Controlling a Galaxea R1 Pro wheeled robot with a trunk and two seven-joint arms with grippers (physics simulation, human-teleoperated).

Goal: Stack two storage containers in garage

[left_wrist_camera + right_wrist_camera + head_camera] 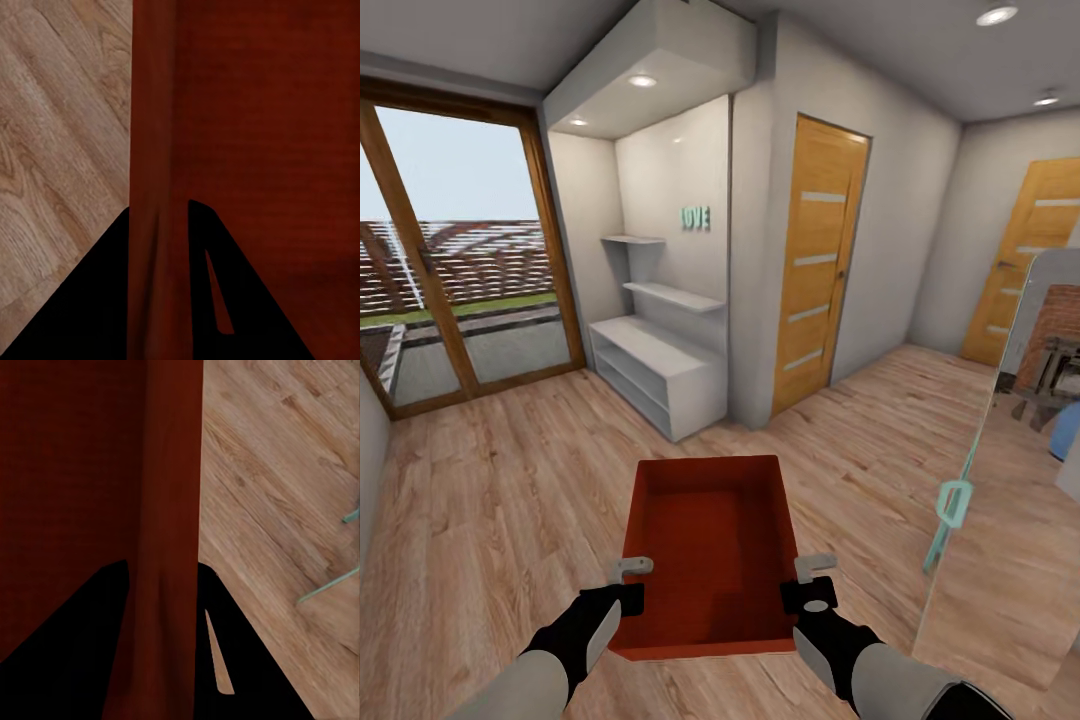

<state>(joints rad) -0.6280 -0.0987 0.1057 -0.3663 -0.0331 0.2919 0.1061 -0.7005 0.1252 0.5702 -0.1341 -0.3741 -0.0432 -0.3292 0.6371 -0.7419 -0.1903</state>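
Observation:
One storage container [710,540], an orange-red lidless bin, hangs level in front of me above light wood-plank flooring. My left gripper [628,585] is shut on its left wall near the close end, and my right gripper [810,582] is shut on its right wall. In the left wrist view the red wall [154,150] runs between the dark fingers of the left gripper [157,217]. The right wrist view has the other wall [172,472] pinched in the right gripper [163,574]. The bin is empty inside. The garage and its floor are out of view.
Ahead stands a white shelf unit [660,370] in an alcove, with a wooden door [820,260] to its right. Tall glass doors [460,260] fill the left wall. A glass panel with a teal handle [955,500] stands close on my right; another wooden door [1030,260] lies beyond.

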